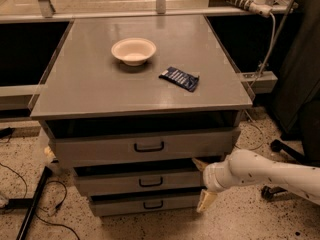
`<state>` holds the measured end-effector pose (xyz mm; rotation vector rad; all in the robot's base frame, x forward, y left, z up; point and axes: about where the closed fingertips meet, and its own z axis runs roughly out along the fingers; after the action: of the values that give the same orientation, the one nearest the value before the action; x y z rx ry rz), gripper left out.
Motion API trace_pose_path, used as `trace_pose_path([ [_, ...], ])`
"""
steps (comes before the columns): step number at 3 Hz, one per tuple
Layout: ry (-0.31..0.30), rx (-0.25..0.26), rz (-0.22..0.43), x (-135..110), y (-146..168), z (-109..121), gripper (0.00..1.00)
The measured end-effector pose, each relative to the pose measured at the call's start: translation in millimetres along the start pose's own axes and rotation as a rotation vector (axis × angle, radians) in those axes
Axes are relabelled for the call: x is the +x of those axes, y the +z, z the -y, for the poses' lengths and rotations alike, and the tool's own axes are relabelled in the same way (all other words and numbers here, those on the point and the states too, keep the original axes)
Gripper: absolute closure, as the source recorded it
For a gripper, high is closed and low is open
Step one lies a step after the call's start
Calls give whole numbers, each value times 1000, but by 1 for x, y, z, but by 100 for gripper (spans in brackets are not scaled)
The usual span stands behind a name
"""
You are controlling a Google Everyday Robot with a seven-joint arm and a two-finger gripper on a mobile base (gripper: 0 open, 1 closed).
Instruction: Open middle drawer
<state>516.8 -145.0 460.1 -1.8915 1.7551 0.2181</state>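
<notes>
Cabinet [65,151] of three stacked grey drawers under a grey tabletop [100,91], seen from the front and above. The middle drawer [115,181] lies between the tall top drawer [100,149] and the narrow bottom drawer [120,205]; its small black bar handle [151,182] sits at the centre of the front. A dark gap shows along the upper edge of each drawer front, and the fronts step back from top to bottom, so that the middle front stands behind the top one and ahead of the bottom one.

The white arm [270,171] enters from the right edge of the frame and reaches left, low beside the cabinet. Its tool [202,182] is at the right end of the middle drawer front, well to the right of the handle. The two pale fingers are spread wide: the upper fingertip [199,162] points at the gap above the middle drawer, while the lower fingertip [205,201] hangs by the right end of the bottom drawer. Nothing is held between them.

On the tabletop a cream bowl [133,50] stands toward the rear, and a dark blue packet [179,78] lies flat just to its right and nearer the front. Black cables [30,204] trail over the speckled floor [240,219] at left.
</notes>
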Motion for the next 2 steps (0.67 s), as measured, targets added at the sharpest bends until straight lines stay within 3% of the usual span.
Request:
trace_pose_path([
  [2, 8, -11, 20, 8, 42, 32, 0],
])
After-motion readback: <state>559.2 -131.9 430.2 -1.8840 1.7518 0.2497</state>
